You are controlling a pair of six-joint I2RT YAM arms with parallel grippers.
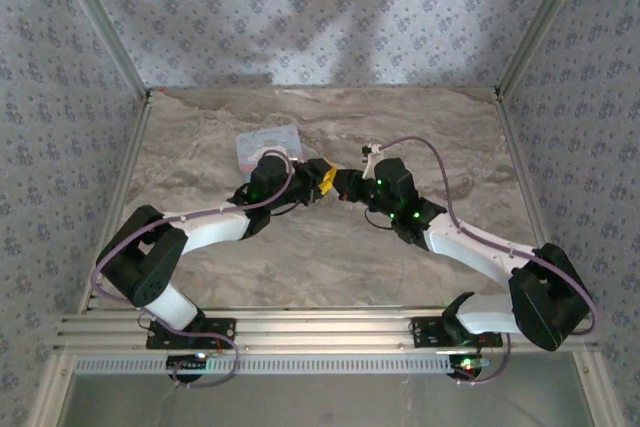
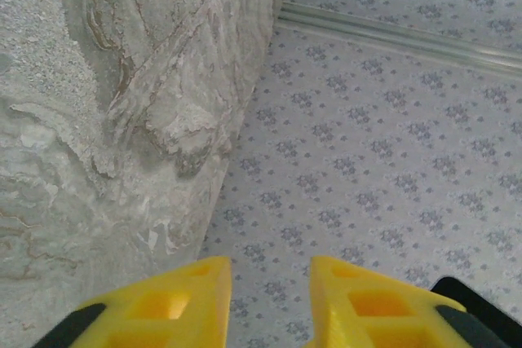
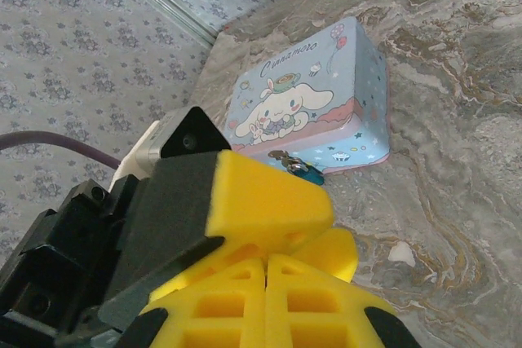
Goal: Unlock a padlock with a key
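Note:
The padlock (image 3: 308, 173), tiny and dark teal with a metal shackle, lies on the marble table against the front of a pale blue cartoon tin (image 3: 310, 95). Over the middle of the table the two grippers meet tip to tip. My right gripper (image 3: 265, 265) is shut, its yellow pads pressed together. Its tips sit right by the yellow fingers (image 3: 269, 201) of my left gripper (image 1: 327, 179). In the left wrist view my left gripper (image 2: 271, 287) has its jaws apart, and nothing shows in the gap. The key is hidden.
The tin (image 1: 268, 147) lies at the back left of the marble table (image 1: 330, 257), just behind the left wrist. Patterned walls close in the table on three sides. A metal rail (image 1: 320, 332) runs along the near edge by the arm bases.

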